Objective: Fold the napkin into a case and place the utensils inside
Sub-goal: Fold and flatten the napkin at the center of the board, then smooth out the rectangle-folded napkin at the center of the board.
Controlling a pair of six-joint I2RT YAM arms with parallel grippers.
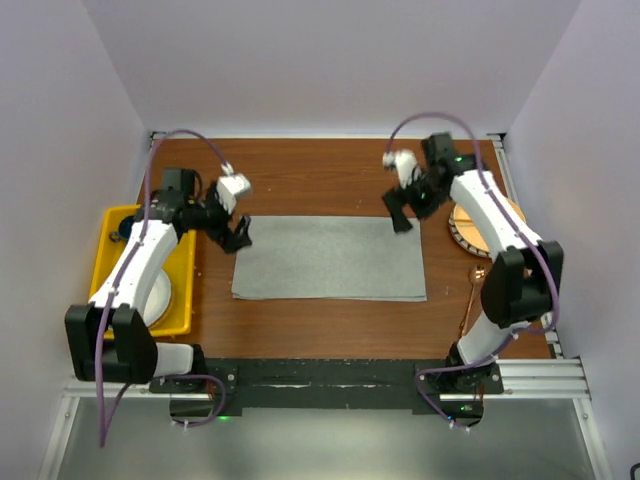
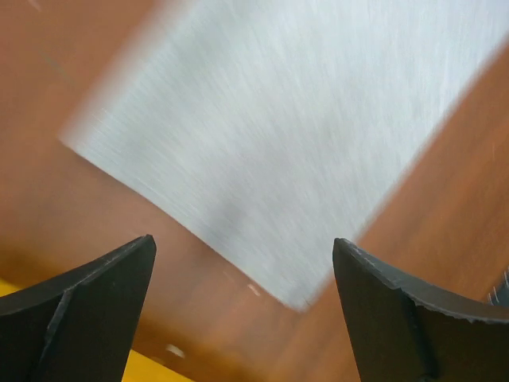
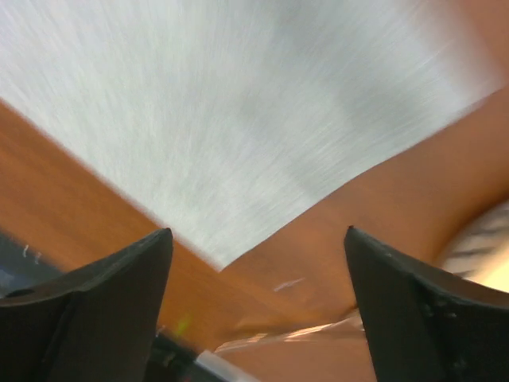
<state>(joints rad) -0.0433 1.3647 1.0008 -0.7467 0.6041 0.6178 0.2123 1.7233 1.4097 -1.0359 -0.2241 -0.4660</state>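
Napkin: the napkin (image 1: 328, 258) is a grey cloth lying flat as a wide rectangle in the middle of the desk (image 1: 320, 170), its long sides parallel to the near edge.
Napkin, close views: both wrist pictures are blurred. The left one shows a corner of the cloth (image 2: 278, 135) on brown wood, and the right one shows another corner (image 3: 238, 119).
Spoon: the copper spoon (image 1: 470, 295) lies by the desk's right edge toward the near right corner. Its bowl points to the far side, and it is apart from the cloth and partly hidden by the right arm.
Left hand: the left hand (image 1: 238, 235) sits at the napkin's far left corner. In its own view (image 2: 242, 241) the fingers are spread wide with nothing between them.
Right hand: the right hand (image 1: 401, 215) sits at the napkin's far right corner. In its own view (image 3: 258, 231) the fingers are likewise wide apart and hold nothing.
Contact: no fingertip touches the cloth.
Left edge: a yellow tray (image 1: 110, 225) holds a white plate (image 1: 160, 295), with the left arm crossing above both.
Right edge: a round tan mat (image 1: 468, 228) lies beyond the spoon, partly under the right arm.
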